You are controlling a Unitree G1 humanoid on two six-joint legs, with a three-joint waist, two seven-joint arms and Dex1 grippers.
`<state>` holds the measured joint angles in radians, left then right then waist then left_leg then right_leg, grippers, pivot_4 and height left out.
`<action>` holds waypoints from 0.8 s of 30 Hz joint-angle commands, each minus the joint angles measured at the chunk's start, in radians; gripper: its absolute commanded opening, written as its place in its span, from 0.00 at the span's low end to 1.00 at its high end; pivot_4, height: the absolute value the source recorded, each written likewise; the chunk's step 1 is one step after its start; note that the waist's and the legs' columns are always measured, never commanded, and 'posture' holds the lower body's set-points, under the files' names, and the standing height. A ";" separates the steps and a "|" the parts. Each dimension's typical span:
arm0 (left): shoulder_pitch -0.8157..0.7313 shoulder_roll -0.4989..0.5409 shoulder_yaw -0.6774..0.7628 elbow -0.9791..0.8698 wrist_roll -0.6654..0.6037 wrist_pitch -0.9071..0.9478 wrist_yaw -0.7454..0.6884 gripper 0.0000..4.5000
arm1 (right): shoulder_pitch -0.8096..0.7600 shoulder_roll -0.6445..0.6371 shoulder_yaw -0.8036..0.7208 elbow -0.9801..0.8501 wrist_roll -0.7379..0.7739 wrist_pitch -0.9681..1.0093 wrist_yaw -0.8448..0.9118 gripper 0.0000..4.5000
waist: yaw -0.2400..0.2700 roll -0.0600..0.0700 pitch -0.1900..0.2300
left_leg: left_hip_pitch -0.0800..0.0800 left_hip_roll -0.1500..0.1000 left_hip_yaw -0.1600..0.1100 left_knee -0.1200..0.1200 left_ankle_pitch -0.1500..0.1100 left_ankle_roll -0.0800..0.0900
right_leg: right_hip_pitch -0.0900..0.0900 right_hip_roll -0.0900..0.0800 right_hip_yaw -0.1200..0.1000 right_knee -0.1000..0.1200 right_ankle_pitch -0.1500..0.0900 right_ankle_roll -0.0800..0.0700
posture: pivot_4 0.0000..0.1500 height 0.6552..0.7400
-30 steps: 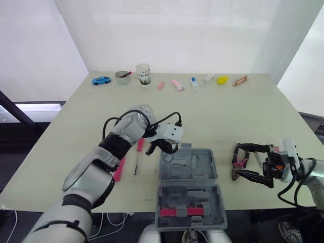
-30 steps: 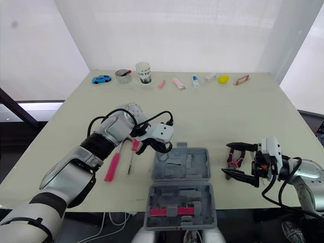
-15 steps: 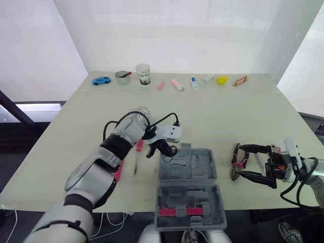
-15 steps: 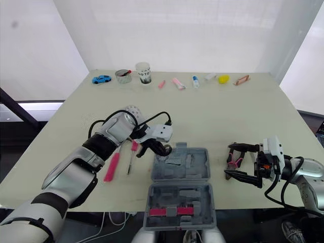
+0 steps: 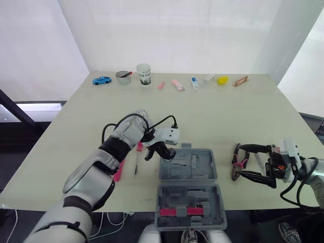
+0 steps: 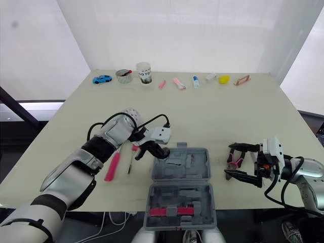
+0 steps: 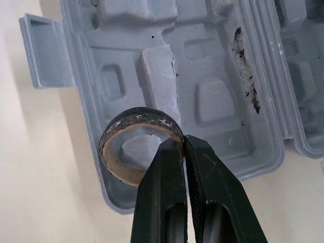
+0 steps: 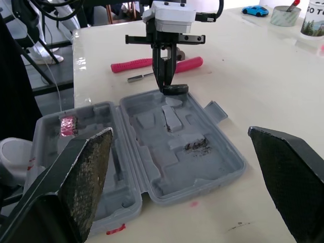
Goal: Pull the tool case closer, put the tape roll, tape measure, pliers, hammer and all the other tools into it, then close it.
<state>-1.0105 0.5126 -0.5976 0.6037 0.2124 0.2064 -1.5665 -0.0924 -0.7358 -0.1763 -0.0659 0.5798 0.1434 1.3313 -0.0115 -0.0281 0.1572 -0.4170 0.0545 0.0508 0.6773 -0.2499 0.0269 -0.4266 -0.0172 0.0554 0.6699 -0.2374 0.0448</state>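
On the left gripper (image 7: 183, 144) the jaws are drawn narrow, pinching the near wall of the tape roll (image 7: 135, 117). The roll hangs flat from the fingertips, its open centre facing up along the fingers. Directly below it is the far half of the open tool case (image 5: 202, 169), at the corner on the robot's left, just inside the rim and next to the small latch tab. From the right wrist view the roll (image 8: 174, 89) looks very low over that corner. Whether it touches the moulded floor I cannot tell. The drop is therefore straight down from the jaws, not sideways, and my guess is that a little lowering and a release would seat it.

Outward from there, a screwdriver (image 5: 136, 158) and a pink-handled tool (image 5: 119, 169) lie on the desk (image 5: 217, 111) just to the left of the case, close under the left arm. The near half of the case holds a red piece in one pocket.

On the other side, the right gripper (image 5: 239, 160) has its jaws spread wide. The pliers (image 5: 235, 171) lie at their tips, long axis running away from the robot. The right arm is clearly the nearer one to them.
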 commanded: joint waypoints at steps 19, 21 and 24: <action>-0.070 -0.065 0.037 0.292 0.048 -0.170 0.050 0.02 | 0.005 0.000 -0.021 -0.083 0.028 0.020 -0.045 1.00 | 0.000 0.000 0.000 | 0.000 0.001 -0.002 0.002 0.000 0.000 | 0.000 -0.002 -0.001 0.000 0.001 0.001 | 1.00 1.00; -0.075 -0.068 0.037 0.304 0.050 -0.177 0.052 0.02 | 0.006 0.001 -0.020 -0.086 0.029 0.022 -0.047 1.00 | 0.000 0.000 0.000 | 0.000 0.001 -0.002 0.002 0.000 0.000 | 0.000 -0.002 -0.001 0.001 0.001 0.001 | 1.00 1.00; -0.077 -0.072 0.039 0.312 0.051 -0.184 0.051 0.02 | 0.004 0.001 -0.018 -0.091 0.029 0.028 -0.052 1.00 | 0.000 0.000 0.000 | 0.000 0.001 -0.002 0.002 0.000 0.000 | 0.000 -0.002 -0.001 0.001 0.001 0.001 | 1.00 1.00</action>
<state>-1.0599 0.4429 -0.5798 0.9122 0.2538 0.0329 -1.5207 -0.0859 -0.7349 -0.1761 -0.1224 0.5864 0.1709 1.2813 -0.0113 -0.0281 0.1573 -0.4170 0.0554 0.0485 0.6790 -0.2500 0.0270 -0.4264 -0.0195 0.0545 0.6704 -0.2368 0.0458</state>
